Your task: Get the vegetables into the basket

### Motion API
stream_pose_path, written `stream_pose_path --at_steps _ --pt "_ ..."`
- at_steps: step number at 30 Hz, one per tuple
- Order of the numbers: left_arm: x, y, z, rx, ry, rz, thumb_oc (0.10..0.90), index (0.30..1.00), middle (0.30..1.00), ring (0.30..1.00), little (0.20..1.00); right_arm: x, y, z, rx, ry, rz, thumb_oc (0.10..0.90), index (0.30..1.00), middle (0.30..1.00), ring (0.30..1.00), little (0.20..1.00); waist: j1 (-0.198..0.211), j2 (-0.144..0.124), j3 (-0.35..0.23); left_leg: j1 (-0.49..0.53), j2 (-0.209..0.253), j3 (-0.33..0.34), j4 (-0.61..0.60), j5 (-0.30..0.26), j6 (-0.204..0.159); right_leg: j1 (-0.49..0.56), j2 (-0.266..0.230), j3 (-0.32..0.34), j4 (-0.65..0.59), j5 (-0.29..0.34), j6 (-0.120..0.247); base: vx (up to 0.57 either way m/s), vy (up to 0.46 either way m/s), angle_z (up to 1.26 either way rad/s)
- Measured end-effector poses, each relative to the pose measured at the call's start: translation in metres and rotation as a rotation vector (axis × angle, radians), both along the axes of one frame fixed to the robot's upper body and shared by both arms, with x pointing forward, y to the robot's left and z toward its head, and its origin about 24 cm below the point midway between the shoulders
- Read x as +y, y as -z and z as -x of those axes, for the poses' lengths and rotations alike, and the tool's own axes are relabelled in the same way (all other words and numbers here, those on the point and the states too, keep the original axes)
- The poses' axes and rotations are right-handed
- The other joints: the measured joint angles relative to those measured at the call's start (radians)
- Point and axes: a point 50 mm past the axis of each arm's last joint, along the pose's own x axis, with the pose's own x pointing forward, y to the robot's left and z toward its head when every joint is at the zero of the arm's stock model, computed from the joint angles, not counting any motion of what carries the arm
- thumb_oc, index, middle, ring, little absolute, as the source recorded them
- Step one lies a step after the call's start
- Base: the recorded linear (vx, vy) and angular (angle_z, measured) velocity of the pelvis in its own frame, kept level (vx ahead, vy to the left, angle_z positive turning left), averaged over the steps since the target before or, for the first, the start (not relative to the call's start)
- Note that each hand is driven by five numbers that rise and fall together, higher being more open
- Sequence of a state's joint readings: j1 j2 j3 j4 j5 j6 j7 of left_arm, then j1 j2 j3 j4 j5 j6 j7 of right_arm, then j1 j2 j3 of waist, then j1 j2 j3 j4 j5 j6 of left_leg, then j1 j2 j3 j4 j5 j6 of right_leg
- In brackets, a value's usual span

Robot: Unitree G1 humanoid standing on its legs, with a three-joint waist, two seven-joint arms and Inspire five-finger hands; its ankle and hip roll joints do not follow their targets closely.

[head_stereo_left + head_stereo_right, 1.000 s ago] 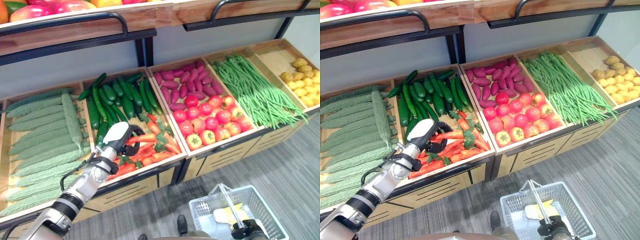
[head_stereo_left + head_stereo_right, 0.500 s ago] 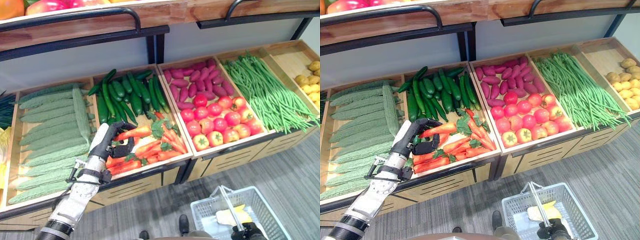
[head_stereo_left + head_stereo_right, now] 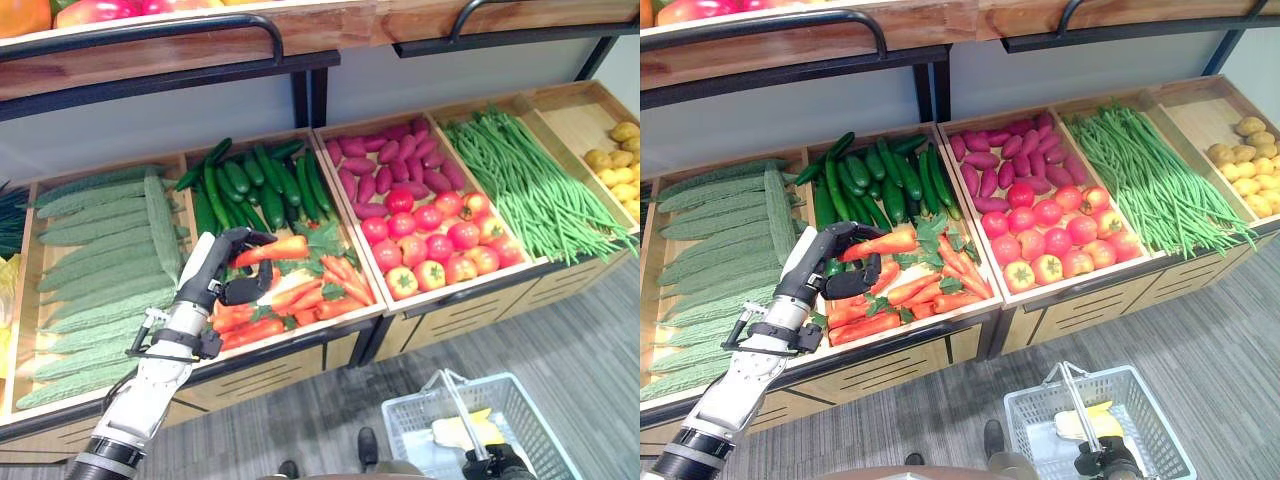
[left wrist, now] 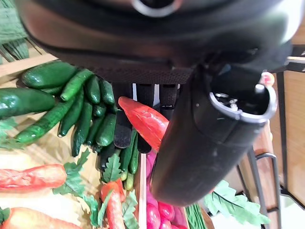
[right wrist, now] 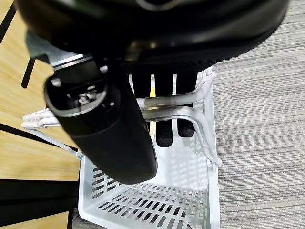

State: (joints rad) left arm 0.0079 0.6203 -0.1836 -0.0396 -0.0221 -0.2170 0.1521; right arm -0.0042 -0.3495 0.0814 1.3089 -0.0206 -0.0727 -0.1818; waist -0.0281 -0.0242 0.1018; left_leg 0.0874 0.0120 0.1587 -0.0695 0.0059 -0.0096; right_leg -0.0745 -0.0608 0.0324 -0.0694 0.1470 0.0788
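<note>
Fingers of the dark left hand [image 3: 222,268] curl round an orange carrot with green leafy top [image 3: 277,248], left of centre, its long axis pointing right. The white plastic mesh basket [image 3: 1140,400], handle gripped by the right hand [image 5: 119,129], sits lower right, well apart.

Grey striped floor [image 3: 560,350], carpet by the look of it, running under a wooden display stand [image 3: 300,365] with slotted front panels. Tilted wooden bins [image 3: 940,318] side by side, split by thin wooden dividers. Behind them a plain pale wall [image 3: 150,130]. Above, a wooden upper shelf [image 3: 300,30] with black metal rails [image 3: 770,25] curving along its front edge. Between the rails, a black upright post [image 3: 308,98] against the wall. Even, soft light throughout.
</note>
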Motion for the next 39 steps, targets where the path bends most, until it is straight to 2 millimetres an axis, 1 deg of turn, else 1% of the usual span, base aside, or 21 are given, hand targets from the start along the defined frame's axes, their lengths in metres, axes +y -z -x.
stream_pose_path --at_steps 3,4,5,6,7,8,9,10,12,13,14,18,25,29,31,32,33,34,37,38,39 --pt "0.0 -0.003 -0.001 -0.012 0.008 -0.01 0.4 0.3 0.3 0.3 0.3 0.004 -0.001 -0.01 -0.037 -0.014 -0.01 0.4 0.3 0.3 0.3 0.3 -0.015 -0.026 0.018 0.0 -0.025 0.043 -0.003 0.003 0.018 -0.03 -0.022 0.04 0.005 0.004 0.021 -0.16 0.104 -0.45" --pt "0.002 -0.01 -0.003 -0.033 0.022 -0.037 0.4 0.3 0.3 0.3 0.3 0.01 -0.002 -0.02 -0.073 -0.025 -0.023 0.4 0.3 0.3 0.3 0.3 -0.026 -0.051 0.043 -0.011 -0.046 0.093 -0.004 0.007 0.035 -0.059 -0.045 0.058 -0.002 0.009 0.032 -0.2 0.074 -0.78" --pt "0.003 -0.013 -0.003 -0.038 0.025 -0.048 0.4 0.3 0.3 0.3 0.3 0.012 -0.002 -0.023 -0.08 -0.027 -0.03 0.4 0.3 0.3 0.3 0.3 -0.019 -0.06 0.049 -0.017 -0.046 0.131 -0.001 0.006 0.041 -0.076 -0.054 0.024 -0.001 0.0 0.029 -0.22 0.065 -1.13" --pt "0.005 -0.013 -0.003 -0.037 0.026 -0.061 0.4 0.3 0.3 0.3 0.3 0.015 -0.001 -0.026 -0.085 -0.028 -0.036 0.4 0.3 0.3 0.3 0.3 -0.001 -0.062 0.051 -0.029 -0.036 0.174 0.01 0.0 0.05 -0.107 -0.075 -0.068 0.03 -0.025 0.024 -0.16 0.048 -1.04" --pt "0.006 -0.014 -0.003 -0.036 0.027 -0.068 0.4 0.3 0.3 0.3 0.3 0.016 -0.002 -0.029 -0.089 -0.028 -0.038 0.4 0.3 0.3 0.3 0.3 0.013 -0.057 0.056 -0.03 -0.028 0.199 0.01 -0.002 0.054 -0.129 -0.096 -0.125 0.089 -0.033 0.033 -0.2 0.084 -0.96" --pt "0.005 -0.014 -0.003 -0.036 0.029 -0.067 0.4 0.3 0.3 0.3 0.3 0.015 -0.002 -0.029 -0.084 -0.021 -0.034 0.4 0.3 0.3 0.3 0.3 0.01 -0.054 0.059 -0.036 -0.019 0.219 0.025 -0.008 0.062 -0.146 -0.137 -0.195 0.188 -0.061 0.062 -0.14 0.059 -0.66" --pt "0.005 -0.014 -0.003 -0.035 0.03 -0.067 0.4 0.3 0.3 0.3 0.3 0.013 0.0 -0.023 -0.062 0.0 -0.034 0.4 0.3 0.3 0.3 0.3 0.021 -0.052 0.061 -0.03 -0.006 0.24 0.032 -0.01 0.065 -0.145 -0.184 -0.308 0.307 -0.11 0.064 -0.13 0.026 -0.54" --pt "0.006 -0.014 -0.003 -0.035 0.028 -0.063 0.4 0.3 0.3 0.3 0.3 0.013 0.002 -0.015 -0.037 0.008 -0.035 0.4 0.3 0.3 0.3 0.3 0.035 -0.047 0.064 -0.02 0.008 0.255 0.034 -0.01 0.064 -0.131 -0.211 -0.371 0.398 -0.155 0.066 -0.08 -0.005 -0.51" --pt "0.008 -0.015 -0.003 -0.033 0.021 -0.052 0.4 0.3 0.3 0.3 0.3 0.012 0.004 -0.005 -0.012 0.017 -0.036 0.4 0.3 0.3 0.3 0.3 0.048 -0.043 0.066 -0.006 0.018 0.262 0.049 -0.013 0.059 -0.074 -0.23 -0.358 0.48 -0.224 0.084 -0.07 -0.046 -0.25" --pt "0.009 -0.015 -0.002 -0.034 0.019 -0.052 0.4 0.3 0.3 0.3 0.3 0.012 0.004 -0.003 -0.008 0.02 -0.036 0.4 0.3 0.3 0.3 0.3 0.051 -0.043 0.064 -0.004 0.02 0.262 0.048 -0.013 0.058 -0.061 -0.233 -0.36 0.481 -0.23 0.078 -0.04 -0.118 -0.16" --pt "0.012 -0.017 -0.002 -0.041 0.009 -0.057 0.4 0.3 0.3 0.3 0.3 0.01 0.005 0.002 0.004 0.031 -0.033 0.4 0.3 0.3 0.3 0.3 0.053 -0.045 0.061 -0.005 0.02 0.258 0.057 -0.012 0.046 -0.009 -0.199 -0.334 0.382 -0.244 0.066 -0.01 -0.113 -0.35" --pt "0.009 -0.013 0.0 -0.022 0.022 -0.041 0.4 0.3 0.3 0.3 0.3 -0.001 0.001 0.002 0.007 0.034 -0.001 0.4 0.3 0.3 0.3 0.3 0.054 0.023 0.033 -0.004 0.075 0.25 0.055 0.004 0.016 0.049 -0.109 -0.294 0.195 -0.196 0.023 -0.01 -0.162 -0.43" --pt "0.006 -0.005 0.004 -0.004 0.019 0.01 0.4 0.3 0.3 0.3 0.3 -0.007 0.002 0.028 0.06 0.056 0.01 0.4 0.3 0.3 0.3 0.3 0.022 0.046 -0.01 -0.011 0.147 0.24 0.071 0.031 -0.016 0.048 -0.023 -0.247 0.12 -0.162 -0.02 -0.03 -0.235 -0.33" --pt "0.003 0.002 0.004 0.023 0.02 0.016 0.4 0.3 0.3 0.3 0.3 -0.012 0.0 0.029 0.046 0.085 0.018 0.4 0.3 0.3 0.3 0.3 -0.008 0.058 -0.019 -0.05 0.167 0.219 0.124 0.041 -0.023 0.013 -0.015 -0.243 0.15 -0.179 -0.034 -0.02 -0.198 -0.08" --pt "0.002 0.006 0.005 0.042 0.021 0.017 0.4 0.3 0.3 0.3 0.3 -0.013 -0.001 0.024 0.037 0.083 0.02 0.4 0.3 0.3 0.3 0.3 0.003 0.053 -0.017 -0.055 0.161 0.139 0.177 0.047 -0.022 0.015 -0.01 -0.197 0.154 -0.172 -0.055 -0.05 -0.027 -0.58" --pt "0.0 0.009 0.006 0.053 0.024 0.021 0.4 0.3 0.3 0.3 0.3 -0.016 -0.003 0.017 0.029 0.07 0.03 0.4 0.3 0.3 0.3 0.3 0.027 0.037 -0.011 -0.088 0.15 0.036 0.253 0.043 -0.024 0.017 -0.011 -0.138 0.148 -0.153 -0.069 -0.02 -0.024 -1.25" --pt "-0.002 0.01 0.008 0.056 0.034 0.024 0.4 0.3 0.3 0.3 0.3 -0.021 -0.007 0.009 0.01 0.063 0.046 0.4 0.3 0.3 0.3 0.3 0.048 0.037 -0.012 -0.09 0.106 -0.143 0.205 0.003 -0.088 0.011 -0.028 -0.091 0.121 -0.123 -0.076 0.05 -0.016 -1.23" --pt "-0.004 0.009 0.007 0.046 0.041 0.027 0.4 0.3 0.3 0.3 0.3 -0.023 -0.01 0.0 -0.012 0.058 0.057 0.4 0.3 0.3 0.3 0.3 0.038 0.041 -0.011 -0.089 0.085 -0.226 0.114 -0.002 -0.099 0.006 -0.03 -0.067 0.101 -0.113 -0.072 0.09 -0.01 -0.83" --pt "-0.006 0.005 0.004 0.026 0.046 0.038 0.4 0.3 0.3 0.3 0.3 -0.022 -0.011 -0.007 -0.028 0.052 0.062 0.4 0.3 0.3 0.3 0.3 0.041 0.047 -0.012 -0.11 0.054 -0.393 0.011 0.008 -0.102 0.031 -0.014 -0.013 0.03 -0.082 -0.072 0.07 0.038 -0.57" --pt "-0.006 0.005 0.005 0.024 0.042 0.039 0.4 0.3 0.3 0.3 0.3 -0.023 -0.011 -0.007 -0.025 0.035 0.067 0.4 0.3 0.3 0.3 0.3 0.044 0.053 -0.014 -0.119 0.031 -0.453 0.007 0.011 -0.092 0.046 -0.012 0.008 0.0 -0.071 -0.055 0.04 0.1 -0.75" --pt "-0.006 0.006 0.005 0.025 0.042 0.04 0.4 0.3 0.3 0.3 0.3 -0.024 -0.011 -0.006 -0.023 0.031 0.071 0.4 0.3 0.3 0.3 0.3 0.043 0.061 -0.015 -0.122 0.022 -0.466 0.006 0.02 -0.081 0.054 -0.008 0.013 -0.012 -0.065 -0.048 0.04 0.196 -0.77"
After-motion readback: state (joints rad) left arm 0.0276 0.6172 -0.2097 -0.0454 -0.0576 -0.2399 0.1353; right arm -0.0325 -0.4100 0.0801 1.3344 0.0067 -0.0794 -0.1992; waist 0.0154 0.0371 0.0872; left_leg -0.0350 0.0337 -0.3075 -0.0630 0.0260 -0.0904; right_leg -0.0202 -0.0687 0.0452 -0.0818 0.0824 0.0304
